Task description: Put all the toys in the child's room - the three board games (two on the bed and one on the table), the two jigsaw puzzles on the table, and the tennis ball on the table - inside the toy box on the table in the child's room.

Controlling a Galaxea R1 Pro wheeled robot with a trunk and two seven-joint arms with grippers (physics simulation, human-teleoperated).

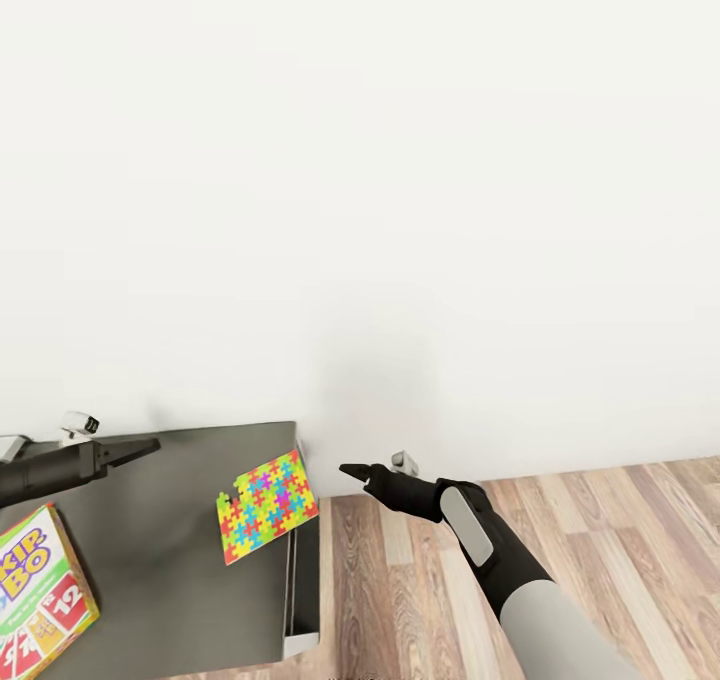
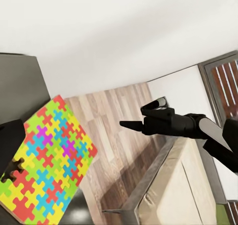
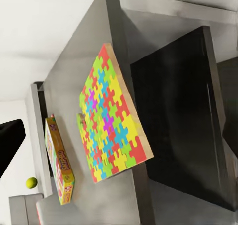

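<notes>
A jigsaw puzzle [image 1: 267, 505] with a bright interlocking pattern lies on the dark grey section of the table [image 1: 160, 560], and its corner hangs over the table's right edge. The Skip-Bo board game [image 1: 40, 592] sits at the near left. My left gripper [image 1: 148, 447] hovers open above the table, left of the puzzle. Over the floor just right of the table edge, my right gripper [image 1: 348, 471] is open and points at the puzzle [image 3: 111, 123]. The right wrist view also has the Skip-Bo box [image 3: 60, 160] and the yellow-green tennis ball [image 3: 31, 183]. The toy box is out of view.
A plain white wall [image 1: 400, 210] rises behind the table. Wood floor [image 1: 420, 580] spreads to the right of the table's end. In the left wrist view the puzzle [image 2: 47, 160] lies near my finger, with the right gripper [image 2: 124, 124] beyond it.
</notes>
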